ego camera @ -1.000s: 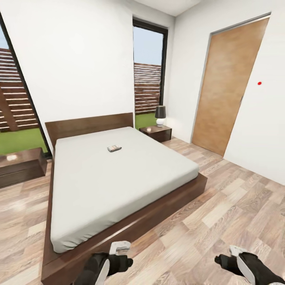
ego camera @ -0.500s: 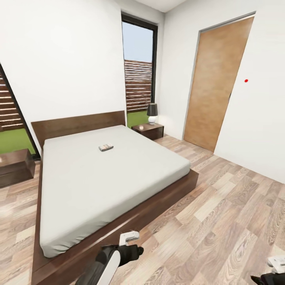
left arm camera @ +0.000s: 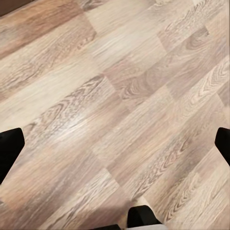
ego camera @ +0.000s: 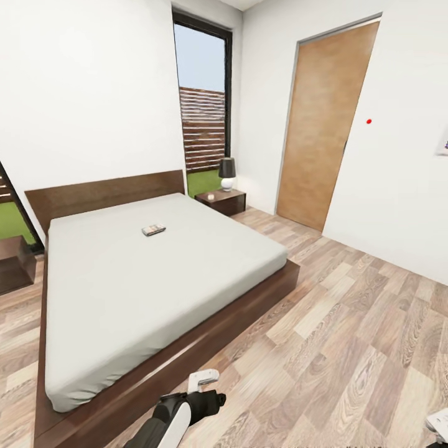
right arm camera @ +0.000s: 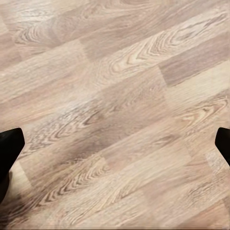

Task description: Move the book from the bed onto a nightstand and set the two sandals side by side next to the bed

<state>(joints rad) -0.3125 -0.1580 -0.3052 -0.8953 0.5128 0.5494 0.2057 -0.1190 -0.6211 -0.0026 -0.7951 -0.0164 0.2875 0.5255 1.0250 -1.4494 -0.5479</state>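
Observation:
The book (ego camera: 154, 229), small and light-coloured, lies on the pale mattress of the bed (ego camera: 143, 274) toward the headboard. A nightstand (ego camera: 221, 201) with a dark-shaded lamp (ego camera: 227, 173) stands at the bed's far right corner. Another nightstand (ego camera: 14, 264) stands at the bed's left side. The sandals are out of view. My left gripper (ego camera: 210, 398) hangs low above the floor by the bed's foot. In the left wrist view, the left gripper (left arm camera: 115, 146) is open over bare planks. My right gripper (right arm camera: 115, 143) is also open over the floor.
A wooden door (ego camera: 323, 124) is shut in the right wall. A tall black-framed window (ego camera: 202, 99) stands behind the lamp. Wood-plank floor (ego camera: 348, 323) stretches wide to the right of the bed.
The camera has turned to the right, so the bed and window sit further left in the picture. The right arm has slipped toward the picture's lower right corner.

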